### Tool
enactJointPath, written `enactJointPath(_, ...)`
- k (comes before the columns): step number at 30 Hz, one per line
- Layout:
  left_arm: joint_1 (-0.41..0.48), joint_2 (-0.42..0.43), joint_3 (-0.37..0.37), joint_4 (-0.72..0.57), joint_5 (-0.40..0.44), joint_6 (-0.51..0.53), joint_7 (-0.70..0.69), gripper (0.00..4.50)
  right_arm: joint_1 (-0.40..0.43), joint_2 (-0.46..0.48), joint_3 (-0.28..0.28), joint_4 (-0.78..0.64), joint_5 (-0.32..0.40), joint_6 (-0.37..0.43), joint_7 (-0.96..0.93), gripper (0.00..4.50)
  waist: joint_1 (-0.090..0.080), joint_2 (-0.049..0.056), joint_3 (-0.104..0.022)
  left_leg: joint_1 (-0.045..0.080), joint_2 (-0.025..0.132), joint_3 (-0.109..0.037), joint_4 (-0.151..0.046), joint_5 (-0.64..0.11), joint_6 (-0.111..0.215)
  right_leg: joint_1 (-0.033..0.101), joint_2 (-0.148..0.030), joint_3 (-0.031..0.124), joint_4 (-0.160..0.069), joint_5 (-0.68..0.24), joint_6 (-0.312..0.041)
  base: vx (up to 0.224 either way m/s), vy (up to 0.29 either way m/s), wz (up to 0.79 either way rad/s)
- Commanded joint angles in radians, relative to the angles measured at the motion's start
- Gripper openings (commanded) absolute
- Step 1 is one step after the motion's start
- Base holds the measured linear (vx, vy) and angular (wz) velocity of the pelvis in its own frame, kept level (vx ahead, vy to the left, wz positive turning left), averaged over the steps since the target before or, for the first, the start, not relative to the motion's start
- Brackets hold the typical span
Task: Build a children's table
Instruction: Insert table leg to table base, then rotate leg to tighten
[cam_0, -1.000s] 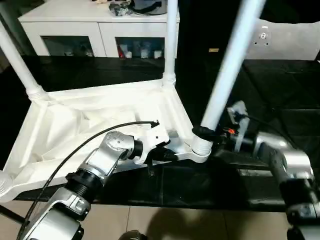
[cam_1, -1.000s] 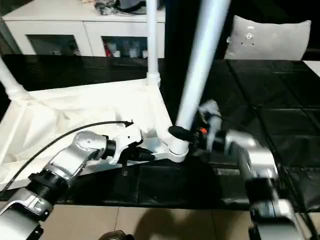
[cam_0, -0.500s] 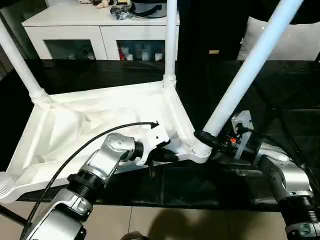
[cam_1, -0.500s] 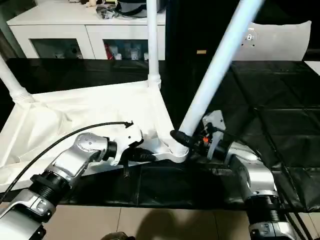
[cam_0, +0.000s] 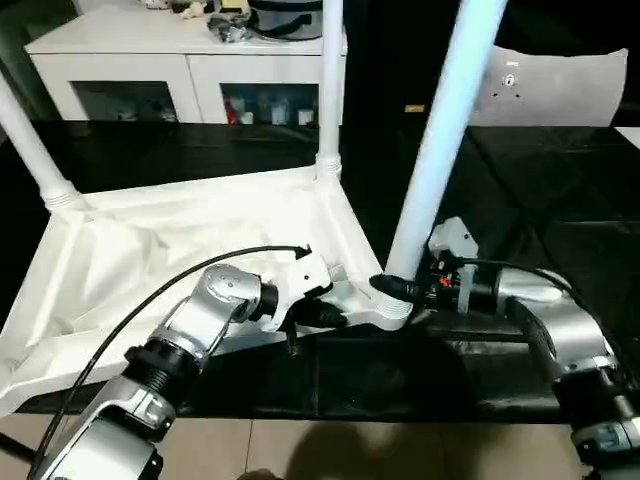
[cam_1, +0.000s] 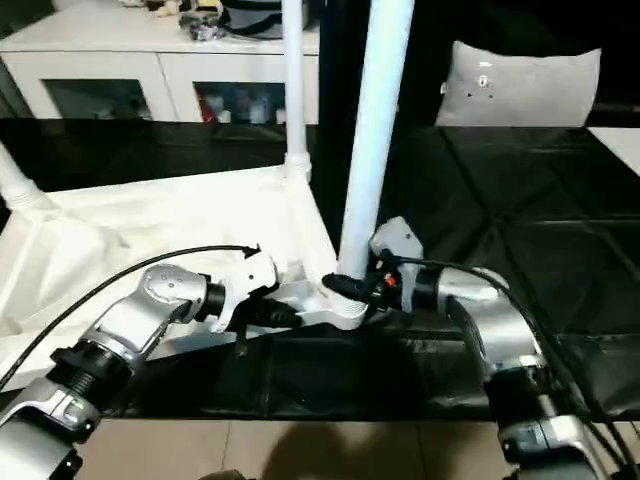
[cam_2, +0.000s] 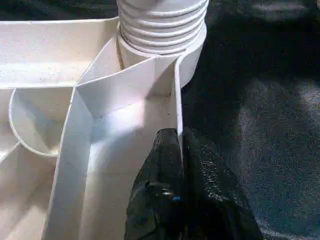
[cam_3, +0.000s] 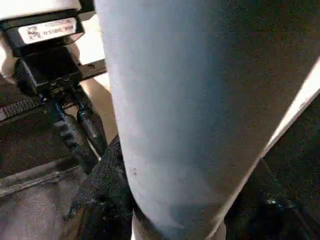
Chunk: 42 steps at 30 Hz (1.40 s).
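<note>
Head camera views: the small white plastic children's table (cam_0: 150, 260) lies upside down on a black work surface (cam_0: 560, 210), ribbed underside facing up. Three long round tapered white legs stand in its corner sockets: a far leg (cam_0: 328, 90), a left leg (cam_0: 30, 135), and a near-right leg (cam_0: 440, 150) that stands nearly upright. The left gripper (cam_0: 325, 315) reaches to the table's near rim, just beside the near-right corner socket (cam_0: 385, 312). The right gripper (cam_0: 395, 288) grips the near-right leg at its base, directly above the socket, fingers pinching the leg from both sides. A white low cabinet with glass doors (cam_0: 190, 75) stands behind the work surface, with dark items on its top. A pale grey cushion (cam_0: 560, 85) lies to the far right.

Left wrist view: the left gripper's two black fingers (cam_2: 165, 200) are pressed together on the thin upright rim wall (cam_2: 176, 115) of the table, one finger on each face. The ribbed threaded collar (cam_2: 162, 22) of the near-right leg sits in the corner socket just beyond.

Right wrist view: the near-right leg crosses close to the camera, with a black finger (cam_3: 102, 192) touching its side. The left gripper's black body with a white label (cam_3: 47, 30) sits beyond it.
</note>
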Motion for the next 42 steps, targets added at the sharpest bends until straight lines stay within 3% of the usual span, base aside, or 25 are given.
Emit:
enactJointPath(1, -0.035, 0.015, -0.014, 0.019, 0.030, -0.016, -0.022, 0.00, 0.051, 0.003, 0.102, 0.075, -0.075, 0.063, 0.042, 1.89, 0.002, -0.011, -0.036, 0.029, 0.082, -0.037, -0.082, -0.317, 0.005, 0.020, -0.096, 0.048, -0.093, -0.230, -0.206, 0.000, 0.000, 0.00)
enactJointPath(3, -0.051, 0.016, -0.013, 0.038, 0.036, -0.021, -0.026, 0.00, 0.045, 0.006, 0.105, 0.081, -0.077, 0.061, 0.045, 1.89, 0.001, -0.011, -0.027, 0.037, 0.083, -0.040, -0.088, -0.381, -0.013, 0.016, -0.100, 0.050, -0.105, -0.345, -0.189, 0.000, 0.000, 0.00)
enactJointPath(5, -0.065, 0.020, -0.013, 0.055, 0.043, -0.025, -0.035, 0.00, 0.039, 0.011, 0.107, 0.085, -0.075, 0.059, 0.048, 1.89, 0.001, -0.010, -0.027, 0.047, 0.085, -0.045, -0.092, -0.425, -0.035, 0.013, -0.103, 0.053, -0.111, -0.412, -0.173, 0.000, 0.000, 0.00)
enactJointPath(7, -0.068, 0.026, -0.016, 0.064, 0.049, -0.028, -0.038, 0.00, 0.045, 0.023, 0.096, 0.072, -0.061, 0.064, 0.033, 1.89, -0.001, -0.007, -0.029, 0.042, 0.087, -0.049, -0.101, -0.421, -0.046, 0.021, -0.102, 0.052, -0.109, -0.373, -0.174, 0.000, 0.000, 0.00)
enactJointPath(12, -0.051, 0.019, -0.008, 0.053, 0.046, 0.005, -0.011, 0.00, 0.054, 0.065, 0.069, 0.051, -0.059, 0.122, -0.087, 1.89, -0.001, -0.008, -0.027, 0.044, 0.086, -0.044, -0.103, -0.407, -0.043, 0.020, -0.100, 0.052, -0.107, -0.315, -0.189, 0.000, 0.000, 0.00)
enactJointPath(14, -0.036, 0.003, 0.009, 0.035, 0.035, 0.042, 0.021, 0.00, 0.054, 0.093, 0.057, 0.048, -0.075, 0.147, -0.164, 1.89, -0.005, -0.004, -0.018, 0.053, 0.084, -0.046, -0.104, -0.470, -0.061, 0.011, -0.105, 0.055, -0.118, -0.435, -0.172, 0.000, 0.000, 0.00)
enactJointPath(16, -0.012, -0.048, 0.045, -0.006, 0.007, 0.129, 0.103, 0.00, 0.032, 0.162, 0.015, 0.069, -0.094, 0.198, -0.325, 1.89, -0.013, -0.008, -0.014, 0.054, 0.081, -0.056, -0.107, -0.511, -0.078, 0.011, -0.110, 0.052, -0.126, -0.553, -0.144, 0.000, 0.000, 0.00)
enactJointPath(18, -0.008, -0.061, 0.052, -0.012, 0.005, 0.144, 0.119, 0.00, 0.025, 0.177, 0.005, 0.076, -0.097, 0.209, -0.357, 1.89, -0.021, -0.006, -0.014, 0.055, 0.079, -0.065, -0.111, -0.549, -0.092, 0.006, -0.108, 0.047, -0.134, -0.630, -0.101, 0.000, 0.000, 0.00)
enactJointPath(20, -0.003, -0.097, 0.060, -0.026, 0.002, 0.179, 0.159, 0.00, 0.006, 0.203, 0.000, 0.094, -0.119, 0.229, -0.420, 1.89, -0.032, -0.002, -0.012, 0.058, 0.079, -0.068, -0.113, -0.590, -0.101, 0.001, -0.104, 0.045, -0.136, -0.631, -0.090, 0.000, 0.000, 0.00)
enactJointPath(21, -0.011, -0.182, 0.071, -0.027, 0.002, 0.227, 0.254, 0.00, -0.044, 0.254, -0.021, 0.162, -0.134, 0.251, -0.534, 1.89, -0.040, 0.001, -0.013, 0.059, 0.079, -0.068, -0.114, -0.615, -0.109, -0.003, -0.103, 0.045, -0.134, -0.615, -0.095, 0.000, 0.000, 0.00)
enactJointPath(24, -0.024, -0.272, 0.049, -0.022, 0.029, 0.239, 0.340, 0.00, -0.110, 0.304, -0.039, 0.263, -0.152, 0.241, -0.662, 1.89, -0.057, 0.000, -0.013, 0.060, 0.076, -0.072, -0.117, -0.630, -0.114, 0.002, -0.101, 0.034, -0.140, -0.579, -0.092, 0.000, 0.000, 0.00)
enactJointPath(28, -0.018, -0.287, 0.029, -0.047, 0.051, 0.243, 0.356, 0.00, -0.131, 0.340, -0.042, 0.283, -0.171, 0.253, -0.718, 1.89, -0.067, 0.002, -0.018, 0.047, 0.073, -0.070, -0.123, -0.599, -0.102, 0.012, -0.098, 0.034, -0.140, -0.495, -0.092, 0.000, 0.000, 0.00)
enactJointPath(30, -0.020, -0.277, 0.034, -0.039, 0.057, 0.237, 0.365, 0.00, -0.132, 0.344, -0.045, 0.282, -0.172, 0.255, -0.727, 1.89, -0.062, -0.001, -0.017, 0.053, 0.073, -0.059, -0.119, -0.554, -0.085, 0.005, -0.098, 0.041, -0.143, -0.438, -0.110, 0.000, 0.000, 0.00)
enactJointPath(35, -0.023, -0.248, 0.069, -0.016, 0.085, 0.231, 0.397, 0.00, -0.150, 0.359, -0.060, 0.320, -0.183, 0.246, -0.763, 1.89, -0.062, 0.000, -0.012, 0.056, 0.070, -0.059, -0.120, -0.552, -0.073, 0.006, -0.101, 0.038, -0.152, -0.532, -0.093, 0.000, 0.000, 0.00)
enactJointPath(36, -0.022, -0.246, 0.073, -0.017, 0.084, 0.233, 0.398, 0.00, -0.154, 0.360, -0.061, 0.328, -0.183, 0.241, -0.768, 1.89, -0.062, -0.001, -0.010, 0.063, 0.070, -0.061, -0.119, -0.573, -0.076, 0.001, -0.100, 0.036, -0.158, -0.578, -0.076, 0.000, 0.000, 0.00)
enactJointPath(40, -0.018, -0.241, 0.079, -0.026, 0.084, 0.237, 0.401, 0.00, -0.157, 0.369, -0.075, 0.343, -0.169, 0.211, -0.756, 1.89, -0.065, 0.002, -0.006, 0.069, 0.070, -0.067, -0.121, -0.626, -0.086, -0.005, -0.098, 0.031, -0.165, -0.625, -0.053, 0.000, 0.000, 0.00)
enactJointPath(41, -0.018, -0.240, 0.080, -0.025, 0.083, 0.236, 0.401, 0.00, -0.158, 0.371, -0.078, 0.346, -0.166, 0.203, -0.750, 2.24, -0.065, 0.004, -0.006, 0.073, 0.070, -0.067, -0.122, -0.647, -0.091, -0.007, -0.096, 0.031, -0.166, -0.624, -0.051, 0.000, 0.000, 0.00)
enactJointPath(42, -0.020, -0.239, 0.083, -0.020, 0.082, 0.232, 0.401, 0.00, -0.160, 0.372, -0.083, 0.350, -0.163, 0.196, -0.746, 2.24, -0.064, 0.005, -0.005, 0.074, 0.070, -0.068, -0.123, -0.659, -0.093, -0.009, -0.095, 0.031, -0.166, -0.621, -0.052, 0.000, 0.000, 0.00)
